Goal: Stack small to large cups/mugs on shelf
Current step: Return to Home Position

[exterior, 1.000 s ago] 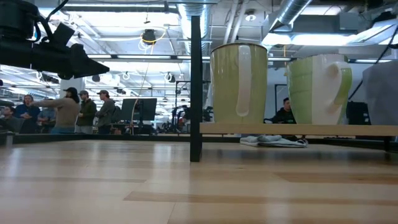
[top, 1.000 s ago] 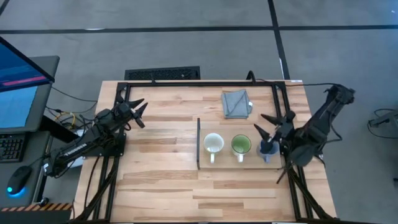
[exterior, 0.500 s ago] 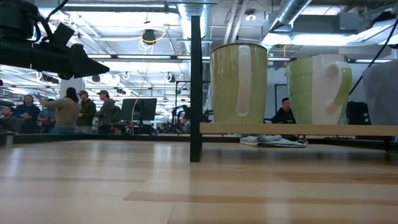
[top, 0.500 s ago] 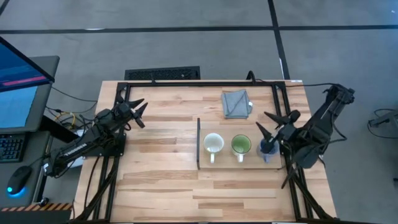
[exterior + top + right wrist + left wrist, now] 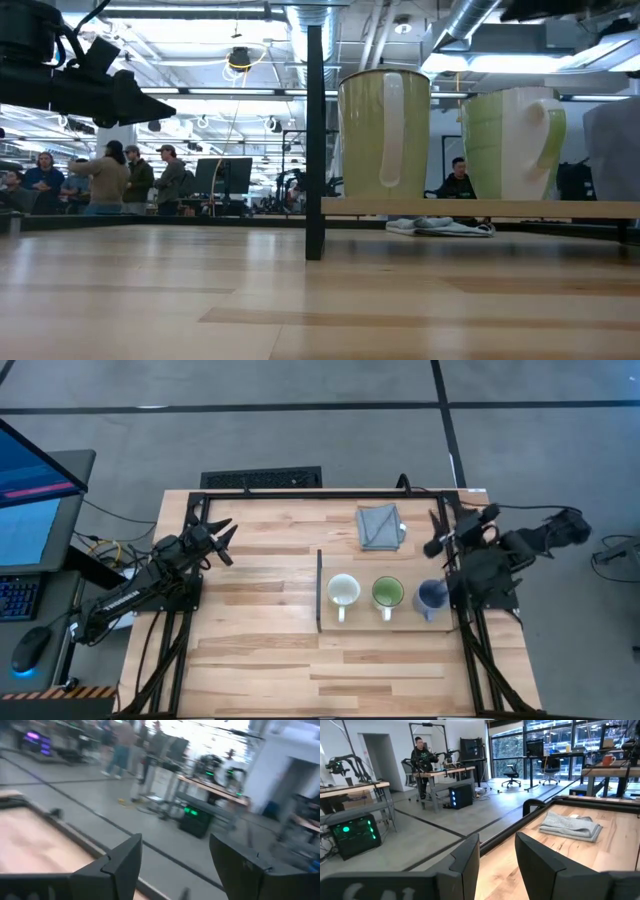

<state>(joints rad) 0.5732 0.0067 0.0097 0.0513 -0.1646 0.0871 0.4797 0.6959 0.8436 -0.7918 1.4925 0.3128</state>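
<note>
Three mugs stand upright in a row on the shelf (image 5: 370, 622), handles toward the near edge: a cream-white one (image 5: 343, 590), a white one with green inside (image 5: 387, 593) and a blue-grey one (image 5: 431, 595). The low view shows the shelf (image 5: 480, 208) raised off the table, with the first two mugs (image 5: 385, 120) (image 5: 510, 145) on it. My right gripper (image 5: 438, 532) hangs open above the table's right side, beyond the blue-grey mug toward the far edge, holding nothing (image 5: 175, 862). My left gripper (image 5: 224, 541) waits open at the far left (image 5: 495, 862).
A folded grey cloth (image 5: 380, 526) lies near the far edge, behind the shelf (image 5: 570, 825). A dark upright strip (image 5: 319, 590) bounds the shelf's left end. Black frame rails (image 5: 300, 494) run along the table's far and side edges. People stand in the room beyond (image 5: 110, 175).
My right gripper has drawn away from the blue-grey mug, rising and swinging toward the table's far right corner while staying open. The mug stays upright on the shelf. The left arm has kept still.
</note>
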